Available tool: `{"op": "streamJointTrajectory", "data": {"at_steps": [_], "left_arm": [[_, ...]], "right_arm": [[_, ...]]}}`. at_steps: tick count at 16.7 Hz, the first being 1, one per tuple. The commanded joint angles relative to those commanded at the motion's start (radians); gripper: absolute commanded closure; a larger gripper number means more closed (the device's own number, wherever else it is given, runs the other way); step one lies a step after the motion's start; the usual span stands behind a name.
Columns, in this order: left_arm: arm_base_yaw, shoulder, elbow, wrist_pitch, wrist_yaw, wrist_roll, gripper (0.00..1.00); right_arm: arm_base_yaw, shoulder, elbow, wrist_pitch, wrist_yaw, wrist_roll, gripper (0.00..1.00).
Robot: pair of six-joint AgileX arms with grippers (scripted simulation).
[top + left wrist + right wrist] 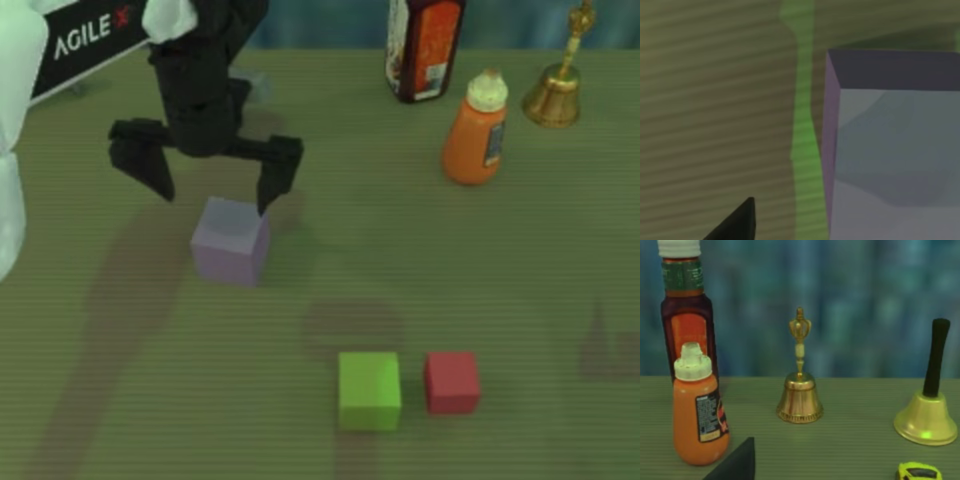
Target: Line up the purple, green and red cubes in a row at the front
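The lilac-purple cube [232, 240] lies left of the table's middle; it also fills much of the left wrist view [890, 150]. My left gripper [213, 185] hovers open just behind and above it, one finger near the cube's rear right corner, the other off to the cube's left. One dark fingertip [742, 224] shows beside the cube. The lime-green cube [369, 390] and the smaller red cube [451, 382] sit side by side near the front, slightly apart. My right arm is outside the top view; its own view shows one fingertip [741, 464], with bottles, bells and a toy car on the table.
At the back right stand a dark sauce bottle [425, 45], an orange bottle with a pale cap [478, 130] and a gold bell [558, 85]. The right wrist view adds a black-handled bell [927, 415] and a yellow toy car [917, 472].
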Motion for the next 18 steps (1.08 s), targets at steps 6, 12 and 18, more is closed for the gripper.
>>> {"op": "streamJointTrajectory", "data": {"at_steps": [6, 12, 18], "left_arm": [[0.003, 0.021, -0.060, 0.076, 0.000, 0.003, 0.00], [0.002, 0.089, -0.203, 0.294, 0.001, 0.003, 0.00], [0.001, 0.092, -0.207, 0.299, 0.001, 0.003, 0.15]], "right_arm": [[0.000, 0.000, 0.000, 0.000, 0.000, 0.000, 0.00], [0.000, 0.000, 0.000, 0.000, 0.000, 0.000, 0.00], [0.000, 0.000, 0.000, 0.000, 0.000, 0.000, 0.00]]}}
